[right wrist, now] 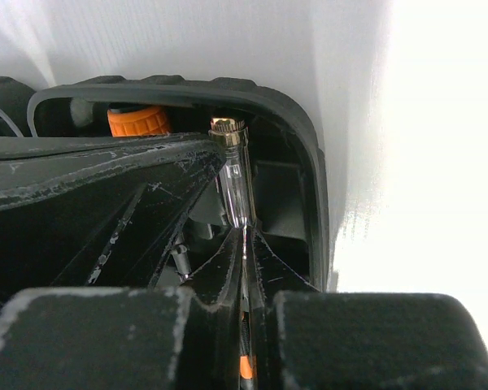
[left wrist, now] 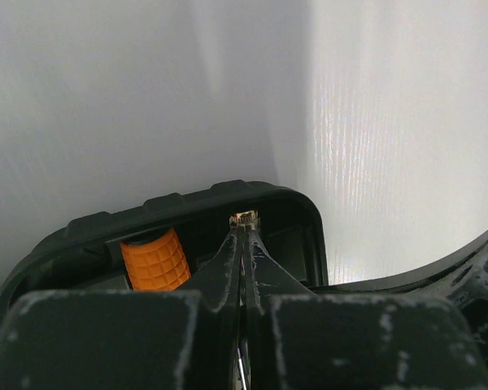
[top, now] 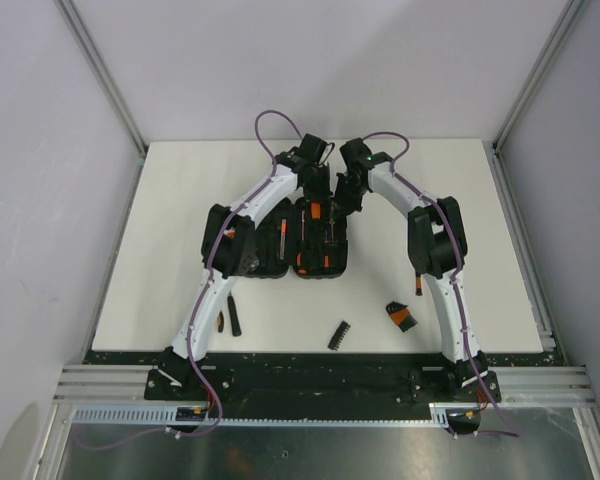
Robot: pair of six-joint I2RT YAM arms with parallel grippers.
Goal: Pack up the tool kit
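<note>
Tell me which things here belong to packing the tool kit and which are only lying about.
Belong to the job: open case; clear driver in the right gripper; orange handle in the case; bit strip, black-orange piece and small tool on the table.

Not part of it: table; frame rails.

I work in a robotics lab cell: my flat white desk [top: 180,190] is boxed in by plain pale grey wall panels [top: 40,200] and silver aluminium frame struts [top: 102,75]. My arm bases [top: 175,375] bolt to a slotted aluminium rail [top: 540,380] at its near edge.
</note>
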